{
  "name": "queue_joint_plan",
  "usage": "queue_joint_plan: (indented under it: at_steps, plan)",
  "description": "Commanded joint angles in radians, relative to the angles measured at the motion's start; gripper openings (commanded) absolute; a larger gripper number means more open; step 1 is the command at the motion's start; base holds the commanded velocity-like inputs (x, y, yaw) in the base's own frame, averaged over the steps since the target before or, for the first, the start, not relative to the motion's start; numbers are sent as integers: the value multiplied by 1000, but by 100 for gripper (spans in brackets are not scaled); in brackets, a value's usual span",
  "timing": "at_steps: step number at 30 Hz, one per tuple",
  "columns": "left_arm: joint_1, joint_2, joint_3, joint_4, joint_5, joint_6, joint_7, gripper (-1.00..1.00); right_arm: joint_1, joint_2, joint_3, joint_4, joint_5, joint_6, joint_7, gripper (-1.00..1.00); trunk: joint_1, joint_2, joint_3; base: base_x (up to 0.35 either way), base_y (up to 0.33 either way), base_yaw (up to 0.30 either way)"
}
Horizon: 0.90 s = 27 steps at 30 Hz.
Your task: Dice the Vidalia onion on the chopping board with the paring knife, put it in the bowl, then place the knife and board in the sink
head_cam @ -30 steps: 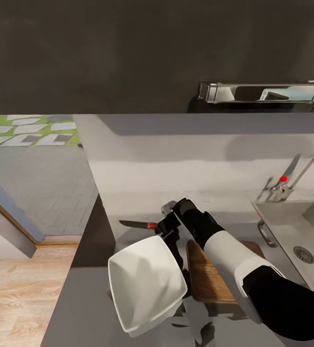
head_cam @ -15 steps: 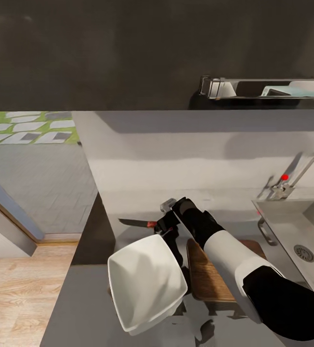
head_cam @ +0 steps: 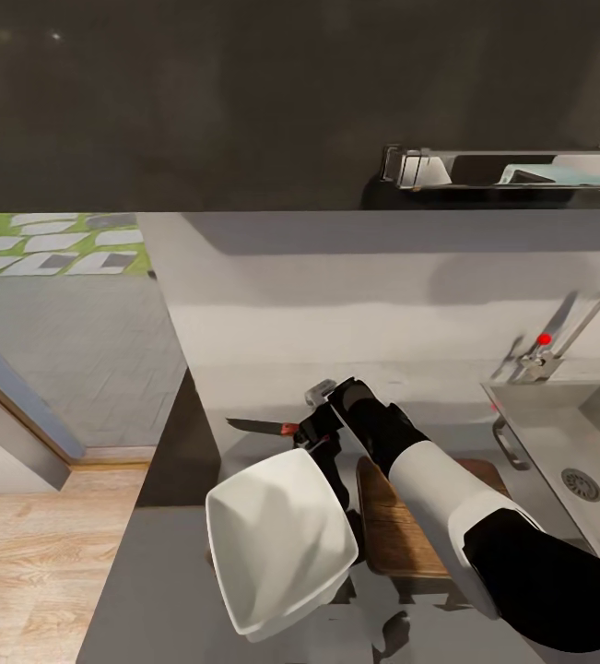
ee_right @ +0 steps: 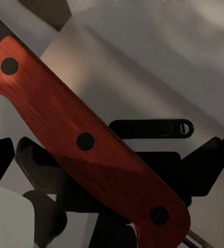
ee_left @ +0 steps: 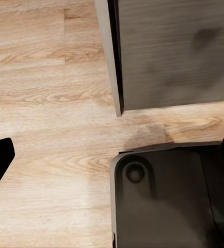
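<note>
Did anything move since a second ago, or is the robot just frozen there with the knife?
Almost nothing changed. A second ago the whole picture sat a touch differently, so the camera moved a little, not the things. The right gripper stays at the paring knife, whose red handle lies between its fingers in the wrist view. The bowl, chopping board and sink kept their places.

The head view looks down from high up over the countertop (head_cam: 180, 590), with the paring knife (head_cam: 264, 429) far off and small. The right wrist view sits very close to that same knife (ee_right: 86, 139). The left wrist view faces down at the wooden floor (ee_left: 45, 103).
</note>
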Motion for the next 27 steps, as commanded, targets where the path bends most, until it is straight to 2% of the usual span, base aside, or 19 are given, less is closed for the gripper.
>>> queue_joint_plan:
  at_steps: [1,10,11,27]
  plan:
    - [0,2,-9,-2,10,-1,4,100,0,0,1,23,-10,5,10,100,1,-1,-2,0,0,0]
    - [-1,2,-9,-2,10,-1,4,100,0,0,1,23,-10,5,10,100,1,-1,-2,0,0,0]
    - [0,2,-9,-2,9,-2,4,100,0,0,1,23,-10,5,10,-100,1,-1,-2,0,0,0]
    - [-1,2,-9,-2,10,-2,4,100,0,-1,1,22,-9,5,8,-100,1,-1,-2,0,0,0]
